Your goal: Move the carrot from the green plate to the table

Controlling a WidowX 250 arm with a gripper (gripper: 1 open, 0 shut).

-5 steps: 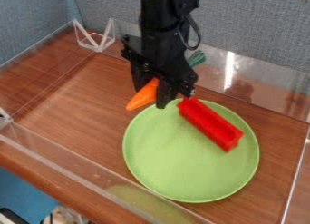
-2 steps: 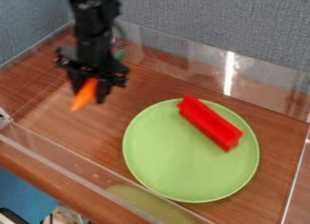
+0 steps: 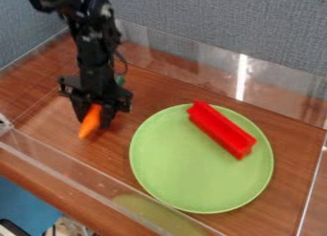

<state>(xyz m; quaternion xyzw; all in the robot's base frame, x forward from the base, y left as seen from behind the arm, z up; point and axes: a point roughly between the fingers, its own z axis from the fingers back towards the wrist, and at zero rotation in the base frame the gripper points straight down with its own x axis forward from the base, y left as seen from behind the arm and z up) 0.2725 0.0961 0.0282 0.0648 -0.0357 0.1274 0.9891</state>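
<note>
Reddish-brown wood-grain worktop (image 3: pixel 192 82) with clear acrylic walls, grey backdrop behind. My black pincer (image 3: pixel 94 108) points down left of the large round light-green plate (image 3: pixel 192 168), clamped on the small orange toy carrot (image 3: pixel 90 123). Carrot is off the plate, tip low over the wood, can't tell if touching. Red rectangular block (image 3: pixel 223 129) lies on the plate's upper right part.
</note>
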